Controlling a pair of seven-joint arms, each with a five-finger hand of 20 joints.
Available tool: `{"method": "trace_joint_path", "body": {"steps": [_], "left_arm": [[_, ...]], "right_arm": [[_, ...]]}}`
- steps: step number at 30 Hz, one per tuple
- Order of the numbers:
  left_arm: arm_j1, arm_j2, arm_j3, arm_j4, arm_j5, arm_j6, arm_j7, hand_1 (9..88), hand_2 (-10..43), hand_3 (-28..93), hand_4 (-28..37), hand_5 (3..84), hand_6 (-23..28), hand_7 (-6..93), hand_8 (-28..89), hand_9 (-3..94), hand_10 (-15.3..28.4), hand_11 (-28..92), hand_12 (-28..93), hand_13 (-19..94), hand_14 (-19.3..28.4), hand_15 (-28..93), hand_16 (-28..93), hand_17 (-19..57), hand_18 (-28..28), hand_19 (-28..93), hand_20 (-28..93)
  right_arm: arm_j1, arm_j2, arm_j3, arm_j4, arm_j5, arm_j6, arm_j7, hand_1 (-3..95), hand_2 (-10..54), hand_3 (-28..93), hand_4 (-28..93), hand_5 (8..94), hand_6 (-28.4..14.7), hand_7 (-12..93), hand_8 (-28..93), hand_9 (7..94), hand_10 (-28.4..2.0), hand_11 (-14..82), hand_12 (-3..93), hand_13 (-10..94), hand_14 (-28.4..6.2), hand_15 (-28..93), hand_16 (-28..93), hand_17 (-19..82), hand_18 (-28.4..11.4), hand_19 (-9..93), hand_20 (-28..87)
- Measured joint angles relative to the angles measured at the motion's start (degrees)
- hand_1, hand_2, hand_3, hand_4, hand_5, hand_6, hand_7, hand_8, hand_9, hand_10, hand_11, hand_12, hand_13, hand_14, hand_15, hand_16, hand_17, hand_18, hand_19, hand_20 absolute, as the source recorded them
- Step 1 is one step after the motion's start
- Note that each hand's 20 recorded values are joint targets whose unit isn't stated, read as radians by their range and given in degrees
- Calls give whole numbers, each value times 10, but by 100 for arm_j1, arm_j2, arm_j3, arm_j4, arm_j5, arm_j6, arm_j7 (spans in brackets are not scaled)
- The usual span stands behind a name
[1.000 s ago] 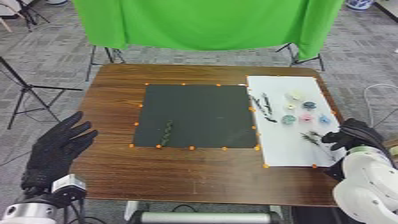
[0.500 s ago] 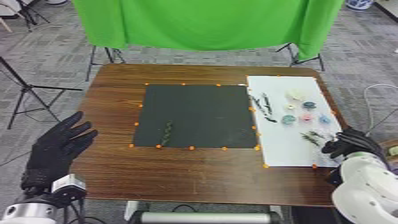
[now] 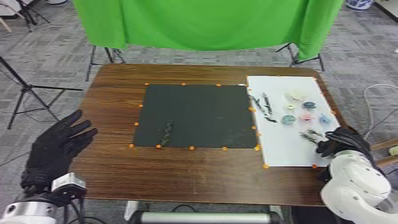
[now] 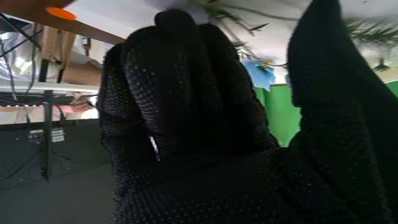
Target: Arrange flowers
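While flat, sprigs (image 3: pixel 309 136) near right hand (image 3: pixel 345 140)

Right hand (image 3: pixel 345 142): black-gloved, fingers curled inward and together, thumb spread apart.
Green sprigs (image 4: pixel 234 18): narrow-leaved, near fingertips; contact undetermined.
Blue flower (image 4: pixel 258 74): partly hidden, framed between fingers and thumb.
Green cloth (image 4: pixel 282 107): hanging beyond.
Orange marker (image 4: pixel 60 13): on brown wood.

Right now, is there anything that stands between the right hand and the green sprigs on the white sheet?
Nothing visible does: the right hand is close beside the green sprigs, and the flower heads lie beyond them.
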Motion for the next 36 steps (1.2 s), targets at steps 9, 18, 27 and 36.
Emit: {"method": "trace_joint_path", "body": {"steps": [9,18,27,36], "left_arm": [[-22,7,-2,7,-1,-1,6,227,40,823,-215,366,98,138,-97,331,190,232,89,248,263,448,-85,-91,250,595,-80],[12,2,-9,3,0,0,-3,227,40,822,-214,367,99,136,-96,330,191,230,90,249,262,449,-85,-92,250,596,-79],[121,2,-63,-19,0,11,0,227,40,824,-214,366,98,137,-97,330,191,231,90,248,263,449,-85,-92,250,597,-80],[204,2,-154,-74,-1,33,-4,226,40,825,-215,366,99,138,-97,330,191,231,90,248,263,449,-85,-92,249,596,-80]], "right_arm": [[215,58,-210,169,-104,257,21,533,-95,764,-283,876,-17,187,67,926,-123,268,229,862,-55,695,126,406,-240,932,182],[182,141,-396,146,-328,707,133,527,-95,789,-283,900,-20,180,88,937,-117,304,222,894,-43,686,138,446,-240,932,219],[342,145,-293,-251,-556,743,101,522,-95,803,-283,907,-19,179,100,937,-113,329,219,905,-38,681,148,459,-239,932,238],[1888,-214,-1328,-431,-552,407,-325,520,-95,807,-283,910,-21,175,106,937,-113,338,214,909,-37,680,156,462,-241,932,250]]}}
